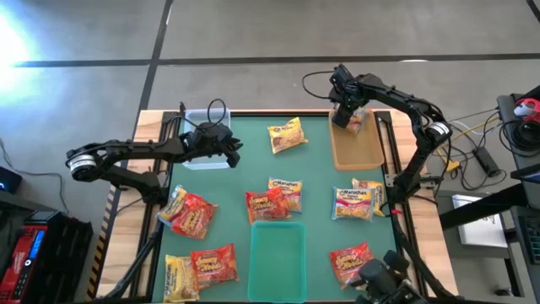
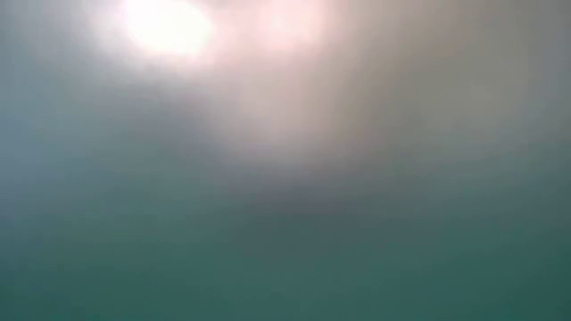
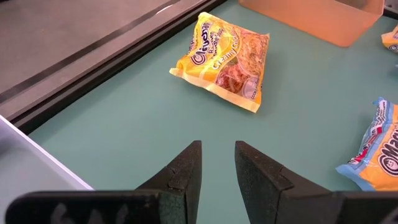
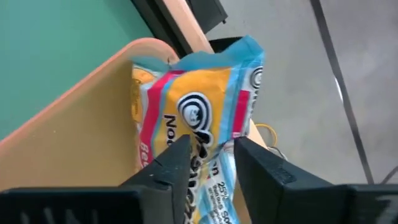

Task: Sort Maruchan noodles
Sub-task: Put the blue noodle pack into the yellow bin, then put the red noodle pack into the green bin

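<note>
Left gripper (image 1: 229, 145) just beside clear tray (image 1: 205, 123), fingers (image 3: 186, 171) slightly parted, grasping nothing. Right of it, right gripper (image 1: 345, 114) over brown tray (image 1: 357, 150), loosely straddling an upended noodle packet (image 4: 205, 112), long axis upright. Other packets scattered flat across green mat (image 1: 236, 181); grey floor beyond.

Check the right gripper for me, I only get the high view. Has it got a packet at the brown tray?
Observer: Right wrist view shows a pale yellow packet, pink and blue striped, at the right gripper over the brown tray corner. Grip unclear.
Operator: Left gripper?
Observer: The left gripper is open and empty, facing a yellow packet lying flat on the green mat.
Operator: Which flavour?
Observer: Its label starts with Creamy.
</note>
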`<act>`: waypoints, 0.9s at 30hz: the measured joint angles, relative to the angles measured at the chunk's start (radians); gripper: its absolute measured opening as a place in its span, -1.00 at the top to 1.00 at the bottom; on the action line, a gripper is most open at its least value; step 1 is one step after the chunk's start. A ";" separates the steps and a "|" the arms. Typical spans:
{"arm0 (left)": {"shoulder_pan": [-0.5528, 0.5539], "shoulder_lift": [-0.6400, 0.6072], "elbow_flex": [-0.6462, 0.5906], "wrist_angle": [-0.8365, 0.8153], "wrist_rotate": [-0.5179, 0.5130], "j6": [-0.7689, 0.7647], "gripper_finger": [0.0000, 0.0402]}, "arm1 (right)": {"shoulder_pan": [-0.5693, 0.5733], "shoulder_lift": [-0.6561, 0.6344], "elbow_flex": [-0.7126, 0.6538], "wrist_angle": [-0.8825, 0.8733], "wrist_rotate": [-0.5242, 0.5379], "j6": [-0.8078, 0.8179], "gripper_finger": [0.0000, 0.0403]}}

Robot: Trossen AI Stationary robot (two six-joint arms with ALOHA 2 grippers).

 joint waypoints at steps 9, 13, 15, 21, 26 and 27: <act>0.000 0.000 0.000 0.000 0.000 -0.007 0.60 | 0.002 -0.061 0.018 -0.050 0.046 0.094 0.33; 0.000 0.000 0.000 0.006 0.000 -0.016 0.60 | 0.004 -0.100 0.021 -0.096 0.033 0.194 0.37; 0.000 0.000 0.000 0.018 0.000 -0.019 0.60 | 0.005 -0.117 0.021 -0.138 -0.020 0.250 0.39; 0.000 0.000 0.000 0.032 0.000 -0.026 0.60 | 0.023 -0.144 0.000 -0.238 -0.364 0.406 0.42; -0.016 0.000 0.000 0.032 0.020 -0.026 0.60 | 0.113 -0.159 -0.053 -0.236 -0.512 0.408 0.41; -0.018 0.000 0.000 0.034 0.039 -0.026 0.60 | 0.138 -0.159 -0.062 -0.238 -0.513 0.408 0.42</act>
